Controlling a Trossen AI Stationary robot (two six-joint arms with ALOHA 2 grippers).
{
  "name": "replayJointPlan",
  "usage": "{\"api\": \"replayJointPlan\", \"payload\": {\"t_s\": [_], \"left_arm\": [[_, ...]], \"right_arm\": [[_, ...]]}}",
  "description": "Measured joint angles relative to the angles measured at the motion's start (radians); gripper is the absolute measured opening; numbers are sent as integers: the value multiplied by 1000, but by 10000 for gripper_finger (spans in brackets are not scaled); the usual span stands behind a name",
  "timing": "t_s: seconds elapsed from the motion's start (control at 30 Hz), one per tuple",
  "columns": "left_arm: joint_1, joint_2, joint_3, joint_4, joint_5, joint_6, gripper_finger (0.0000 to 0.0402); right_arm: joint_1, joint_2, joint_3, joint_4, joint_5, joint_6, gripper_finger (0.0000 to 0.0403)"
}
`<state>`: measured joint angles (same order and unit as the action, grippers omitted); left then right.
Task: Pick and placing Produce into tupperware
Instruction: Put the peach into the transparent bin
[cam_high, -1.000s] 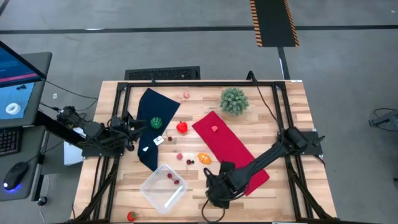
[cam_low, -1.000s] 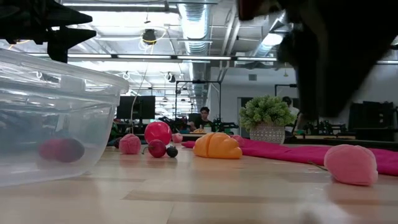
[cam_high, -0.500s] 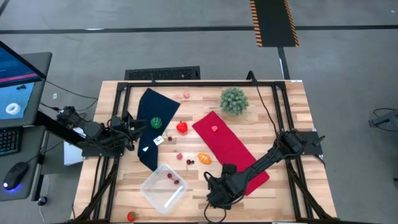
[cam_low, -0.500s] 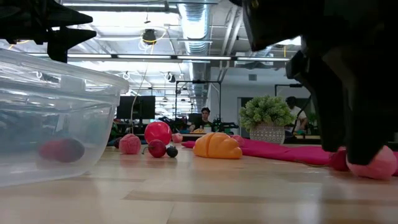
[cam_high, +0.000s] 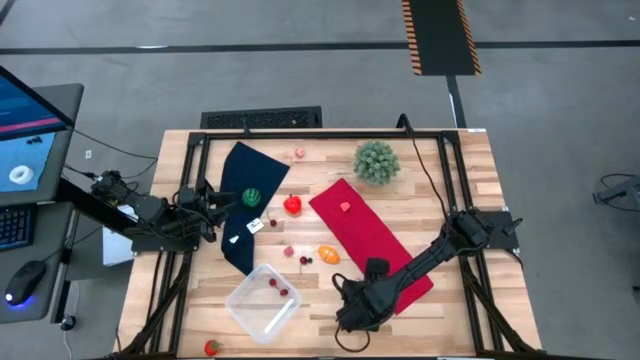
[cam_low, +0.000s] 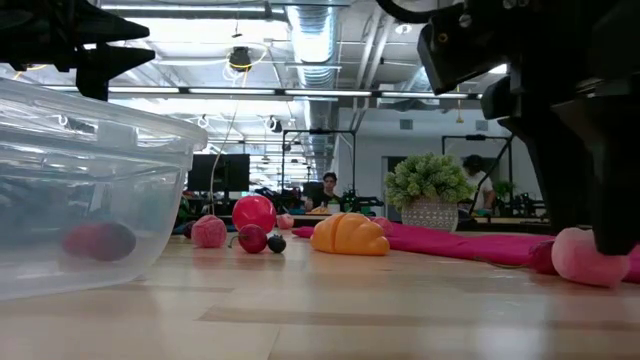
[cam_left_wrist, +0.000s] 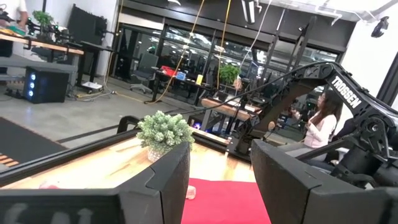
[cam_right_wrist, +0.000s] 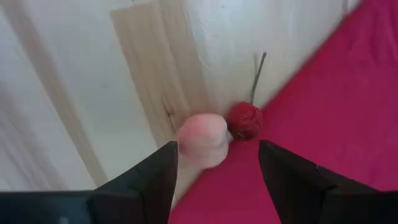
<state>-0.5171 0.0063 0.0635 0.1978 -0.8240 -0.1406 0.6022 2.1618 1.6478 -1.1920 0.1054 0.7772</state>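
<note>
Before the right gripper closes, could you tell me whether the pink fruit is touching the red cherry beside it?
Touching. The right wrist view shows the pink fruit pressed against the red cherry, no gap between them.

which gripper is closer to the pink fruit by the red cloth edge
Right. The right gripper hangs just above the pink fruit, fingers open on either side of it. The left gripper waits over the dark blue cloth, far across the table.

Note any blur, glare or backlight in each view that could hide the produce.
Low view: ceiling lights backlight the right pincer into a silhouette, and the tupperware sits near and soft. Right wrist view: the pink piece is slightly blurred. High view: evenly lit. Left wrist view: a pink piece visible beside the left finger.
</note>
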Motion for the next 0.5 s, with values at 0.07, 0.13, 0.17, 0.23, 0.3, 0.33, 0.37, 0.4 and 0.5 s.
{"api": "replayJointPlan", "payload": {"t_s": [0.07, 0.13, 0.17, 0.23, 0.3, 0.33, 0.37, 0.4, 0.5], "left_arm": [[0, 0, 0, 0, 0, 0, 162], [0, 0, 0, 0, 0, 0, 162], [0, 0, 0, 0, 0, 0, 162], [0, 0, 0, 0, 0, 0, 162], [0, 0, 0, 0, 0, 3, 162], [0, 0, 0, 0, 0, 6, 162], [0, 0, 0, 0, 0, 6, 162], [0, 0, 0, 0, 0, 5, 162], [0, 0, 0, 0, 0, 5, 162]], "right_arm": [[0, 0, 0, -1, 2, 1, 249], [0, 0, 0, -1, 5, 1, 250], [0, 0, 0, -1, 5, 1, 250], [0, 0, 0, 2, 8, -5, 250], [0, 0, 0, 19, 11, -20, 250], [0, 0, 0, 29, 11, -23, 250], [0, 0, 0, 35, 11, -25, 250], [0, 0, 0, 36, 9, -28, 250], [0, 0, 0, 42, 8, -42, 250]]}}
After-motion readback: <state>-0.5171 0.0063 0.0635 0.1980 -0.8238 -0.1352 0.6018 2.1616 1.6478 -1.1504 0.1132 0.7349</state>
